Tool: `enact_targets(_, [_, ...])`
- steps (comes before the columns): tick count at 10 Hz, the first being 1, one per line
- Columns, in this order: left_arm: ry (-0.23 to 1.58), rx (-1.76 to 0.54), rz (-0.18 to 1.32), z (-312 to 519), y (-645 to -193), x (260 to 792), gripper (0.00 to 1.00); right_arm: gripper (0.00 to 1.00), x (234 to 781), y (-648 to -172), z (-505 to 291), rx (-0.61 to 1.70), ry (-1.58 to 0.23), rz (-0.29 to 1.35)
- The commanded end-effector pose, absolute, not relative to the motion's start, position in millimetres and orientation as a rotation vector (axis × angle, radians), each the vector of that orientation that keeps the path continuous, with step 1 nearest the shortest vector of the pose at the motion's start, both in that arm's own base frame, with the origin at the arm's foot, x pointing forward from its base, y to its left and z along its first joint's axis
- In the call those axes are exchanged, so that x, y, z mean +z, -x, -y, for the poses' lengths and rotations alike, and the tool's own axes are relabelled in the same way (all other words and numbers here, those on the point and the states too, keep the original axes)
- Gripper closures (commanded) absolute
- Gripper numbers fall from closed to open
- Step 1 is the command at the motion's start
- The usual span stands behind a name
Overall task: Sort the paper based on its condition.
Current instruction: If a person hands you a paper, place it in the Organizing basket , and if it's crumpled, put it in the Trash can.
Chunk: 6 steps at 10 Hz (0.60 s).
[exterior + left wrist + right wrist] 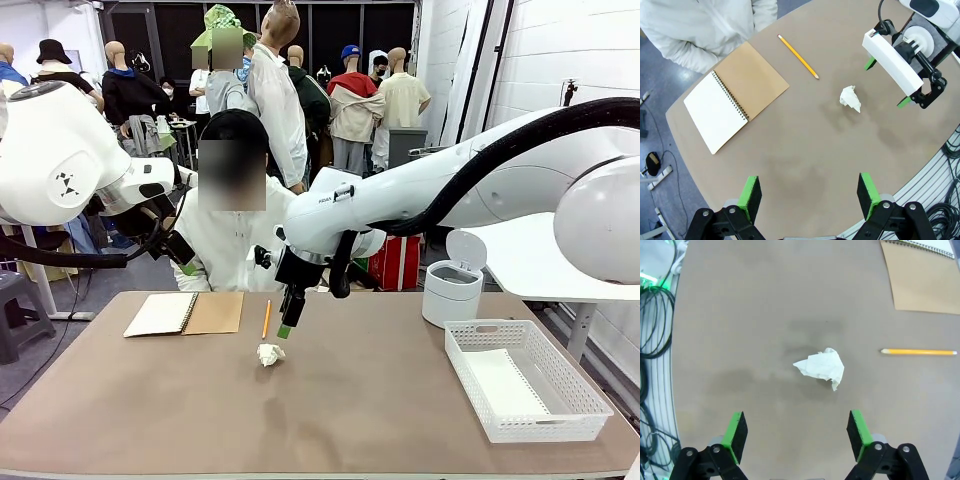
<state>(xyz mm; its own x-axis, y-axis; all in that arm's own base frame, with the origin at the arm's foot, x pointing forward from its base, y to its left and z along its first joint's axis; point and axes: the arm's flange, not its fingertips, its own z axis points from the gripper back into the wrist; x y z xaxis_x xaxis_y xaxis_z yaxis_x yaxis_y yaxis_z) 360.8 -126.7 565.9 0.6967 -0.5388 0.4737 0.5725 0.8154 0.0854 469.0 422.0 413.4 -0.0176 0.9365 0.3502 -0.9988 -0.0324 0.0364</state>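
Paper ball [821, 368] lies on the desk [740, 315] under your right gripper [797, 436], jaws spread and empty: approach step, so lower squarely, then close.

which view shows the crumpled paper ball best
The right wrist view: the crumpled paper ball lies near the picture's middle, large, unobstructed, its creases clear. The left wrist view shows it smaller, from high up, near the right gripper. The front view shows it small, just below that gripper's fingertips.
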Motion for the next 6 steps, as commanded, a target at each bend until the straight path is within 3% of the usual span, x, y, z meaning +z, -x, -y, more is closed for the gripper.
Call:
enact_targets(1, [0.077, -0.62, 0.508, 126, -361, 567, 0.0, 0.0, 403, -475, -429, 1.569, -0.291, 0.246])
enact_targets(6, [0.077, -0.62, 0.508, 126, -361, 567, 0.0, 0.0, 367, -486, -451, 1.568, -0.271, 0.231])
